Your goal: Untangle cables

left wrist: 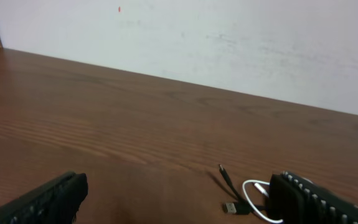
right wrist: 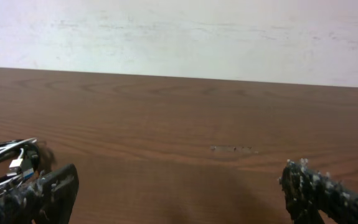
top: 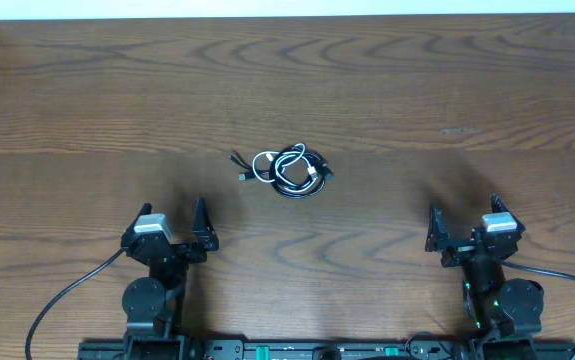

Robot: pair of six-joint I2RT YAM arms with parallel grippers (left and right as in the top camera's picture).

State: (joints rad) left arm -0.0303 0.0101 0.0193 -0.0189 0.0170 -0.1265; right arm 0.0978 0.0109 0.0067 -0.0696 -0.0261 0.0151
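The black and white cables (top: 289, 170) lie bundled together in one small coil near the middle of the wooden table. Black plug ends stick out to its left. The left wrist view shows those plugs and a white loop (left wrist: 248, 198) at lower right, partly behind my right finger. The right wrist view shows the bundle (right wrist: 7, 163) at the far left edge. My left gripper (top: 172, 222) is open and empty, near the front edge, left of the bundle. My right gripper (top: 464, 223) is open and empty, near the front edge at the right.
The wooden table (top: 447, 90) stretches to a white wall at the back. Thicker black robot cables (top: 62, 300) trail from both grippers at the front edge. A small pale scuff (right wrist: 231, 148) marks the wood ahead of the right gripper.
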